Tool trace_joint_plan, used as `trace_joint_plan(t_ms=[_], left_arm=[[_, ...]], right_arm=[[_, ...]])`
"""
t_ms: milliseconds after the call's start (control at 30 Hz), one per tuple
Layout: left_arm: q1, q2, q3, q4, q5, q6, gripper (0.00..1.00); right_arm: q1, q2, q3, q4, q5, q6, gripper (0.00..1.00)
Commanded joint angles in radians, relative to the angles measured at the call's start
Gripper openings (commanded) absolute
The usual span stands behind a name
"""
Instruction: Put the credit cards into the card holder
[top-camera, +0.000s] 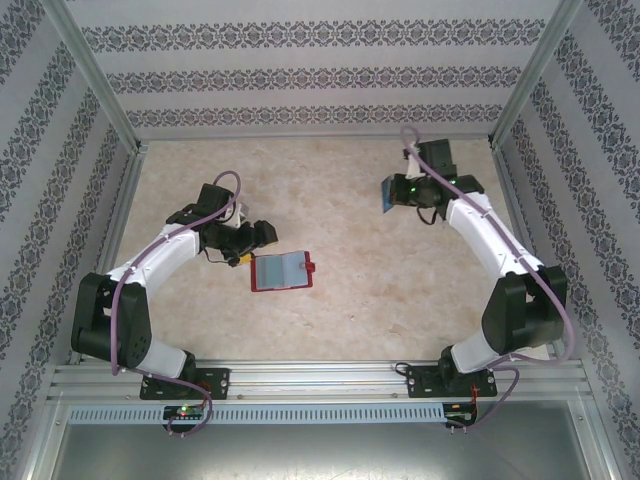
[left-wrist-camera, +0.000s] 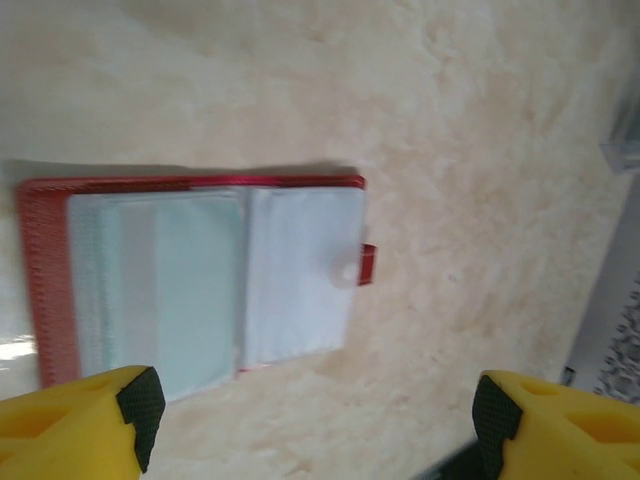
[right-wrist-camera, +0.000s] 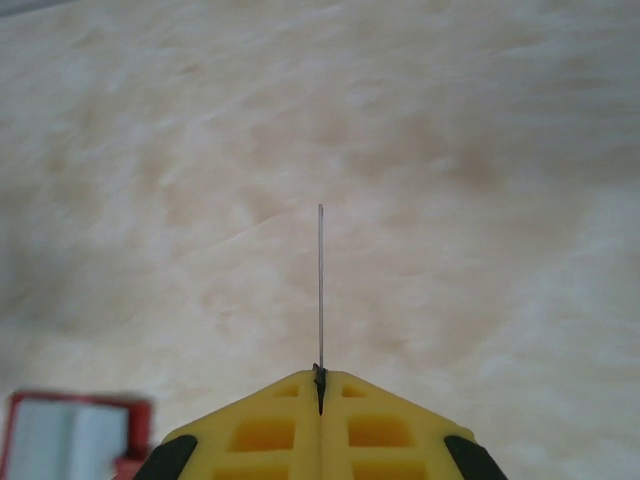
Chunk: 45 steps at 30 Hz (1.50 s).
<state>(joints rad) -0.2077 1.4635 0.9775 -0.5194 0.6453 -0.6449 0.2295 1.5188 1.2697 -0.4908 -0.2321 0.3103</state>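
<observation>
Card (top-camera: 386, 194) sits clamped in the right tool (right-wrist-camera: 320, 378) at two o'clock; the left tool (left-wrist-camera: 318, 408) hangs wide at ten o'clock of the open red wallet (top-camera: 283, 270) on the desk (top-camera: 360, 300).

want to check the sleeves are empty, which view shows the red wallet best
Left wrist: the red wallet lies open and close up, clear sleeves and snap tab plain. Top external shows it whole but small; right wrist catches a blurred corner.

Top external: fixed high behind the arm bases (top-camera: 185, 378), looking down over the whole worktop (top-camera: 350, 300). Left wrist: close above the open red wallet (left-wrist-camera: 200, 285). Right wrist: farther off, facing down; all three share the wallet.
</observation>
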Motion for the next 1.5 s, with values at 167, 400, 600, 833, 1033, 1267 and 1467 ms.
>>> trace_joint_plan(t_ms=[167, 400, 600, 833, 1033, 1267, 1467], left_arm=[[0.011, -0.063, -0.038, 0.242, 0.258, -0.128, 0.84], [0.01, -0.061, -0.1, 0.521, 0.372, -0.263, 0.84], [0.016, -0.033, -0.08, 0.409, 0.314, -0.234, 0.83], [0.041, -0.013, -0.073, 0.013, 0.03, -0.061, 0.85], [0.041, -0.001, -0.121, -0.068, -0.134, -0.005, 0.82], [0.032, 0.062, -0.123, -0.061, -0.163, 0.022, 0.67], [0.016, 0.114, -0.137, -0.035, -0.175, 0.02, 0.56]], right_arm=[[0.165, -0.066, -0.167, 0.403, -0.306, 0.256, 0.0], [0.223, -0.046, -0.272, 0.678, -0.391, 0.512, 0.0], [0.305, 0.011, -0.324, 0.76, -0.351, 0.589, 0.0], [0.389, 0.144, -0.379, 0.813, -0.313, 0.557, 0.0], [0.418, 0.266, -0.392, 0.89, -0.315, 0.569, 0.0], [0.419, 0.317, -0.403, 0.894, -0.335, 0.564, 0.0], [0.431, 0.32, -0.429, 0.893, -0.325, 0.582, 0.0]])
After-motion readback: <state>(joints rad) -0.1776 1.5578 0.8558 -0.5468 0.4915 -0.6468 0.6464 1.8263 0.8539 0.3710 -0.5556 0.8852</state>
